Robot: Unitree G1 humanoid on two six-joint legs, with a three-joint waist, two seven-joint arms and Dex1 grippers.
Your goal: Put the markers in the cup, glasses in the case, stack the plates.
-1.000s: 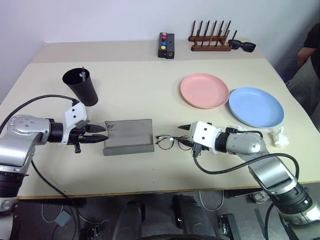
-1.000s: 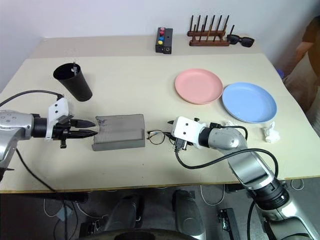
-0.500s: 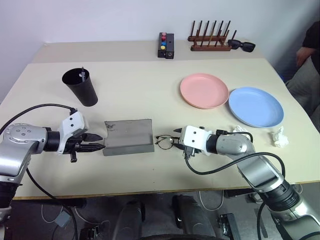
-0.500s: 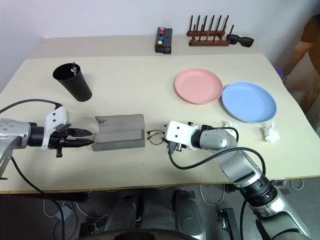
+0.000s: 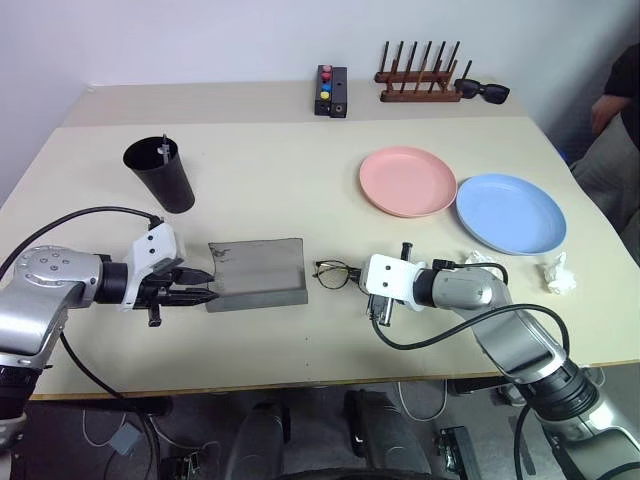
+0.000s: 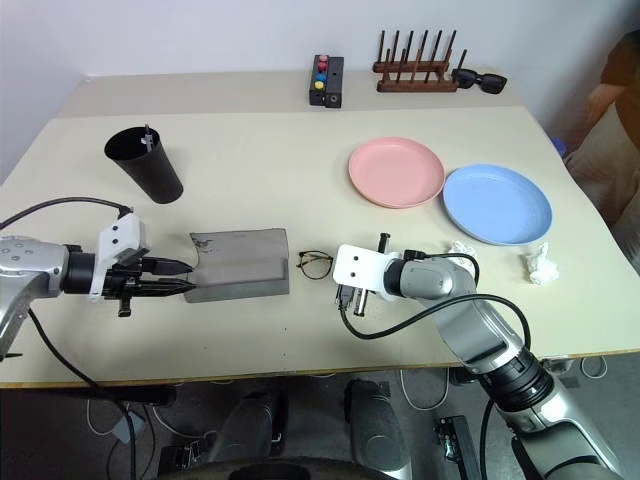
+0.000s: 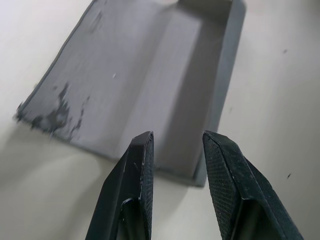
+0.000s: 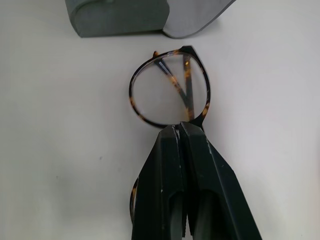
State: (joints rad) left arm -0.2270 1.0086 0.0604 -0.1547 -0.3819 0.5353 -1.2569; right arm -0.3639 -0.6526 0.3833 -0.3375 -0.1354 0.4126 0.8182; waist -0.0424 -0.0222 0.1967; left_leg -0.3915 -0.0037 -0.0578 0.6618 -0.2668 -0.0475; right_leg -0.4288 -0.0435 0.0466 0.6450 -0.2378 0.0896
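Right gripper (image 8: 182, 131) pinching the eyeglasses (image 5: 336, 273) at the bridge, just beside the open grey case (image 5: 256, 273).
Lift level, clearing the case wall; left gripper (image 7: 176, 152), fingers part open, hovers at its left end.

A matt, scuffed finish is shown by the grey flat soft case (image 7: 145, 90); glossy tortoiseshell plastic rims are seen on the round-lensed glasses (image 8: 170, 90).

second lens of glasses (image 8: 170, 90) behind right hand (image 8: 181, 131)

Robot test lab: bare beige table (image 5: 300, 180), coloured button box (image 5: 332, 90)
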